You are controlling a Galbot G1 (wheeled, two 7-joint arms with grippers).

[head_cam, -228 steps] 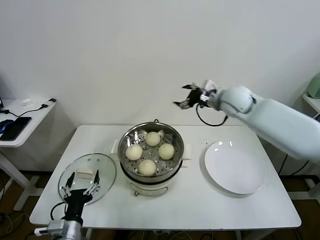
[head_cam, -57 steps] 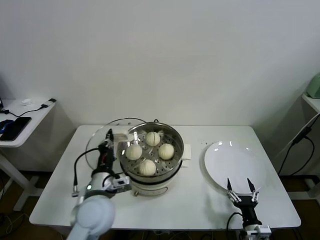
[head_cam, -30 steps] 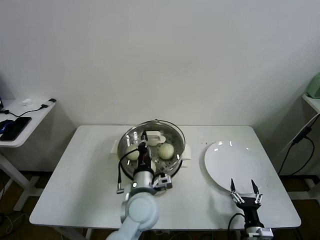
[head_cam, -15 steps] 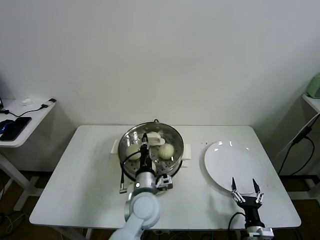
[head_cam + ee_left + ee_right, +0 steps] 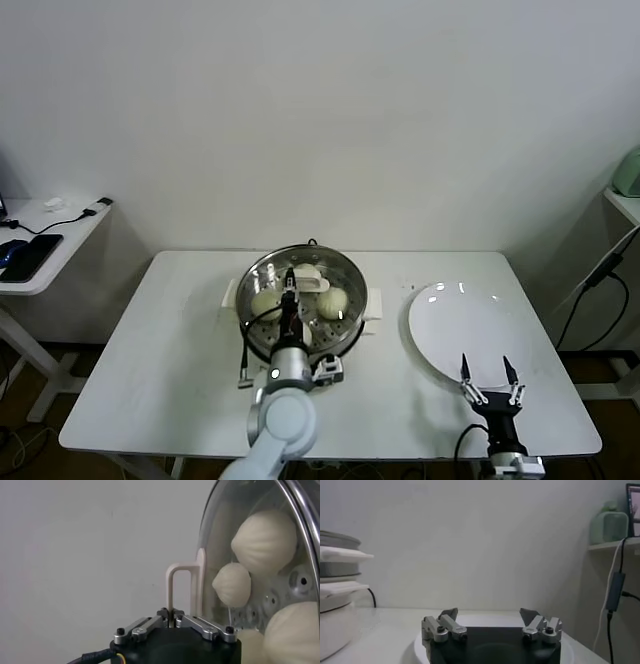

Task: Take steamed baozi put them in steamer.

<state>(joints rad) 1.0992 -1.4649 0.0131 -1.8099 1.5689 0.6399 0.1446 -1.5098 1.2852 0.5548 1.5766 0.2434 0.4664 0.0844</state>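
From the head, the baozi (image 5: 333, 300) sit in the steamer (image 5: 352, 322) under the glass lid (image 5: 340, 268); the left wrist shows the left end effector (image 5: 173, 620) pinching its handle (image 5: 186, 590), risking off-centre seating; the right end effector (image 5: 490, 622) idles spread

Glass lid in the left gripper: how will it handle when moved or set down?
The lid looks like glass, so likely fragile and fairly heavy. The left gripper pinches only its thin handle, so it may swing. Its round rim could slide on the steamer.

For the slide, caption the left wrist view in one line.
Left hand shut on the glass lid by its handle, with the steamed baozi visible through it.
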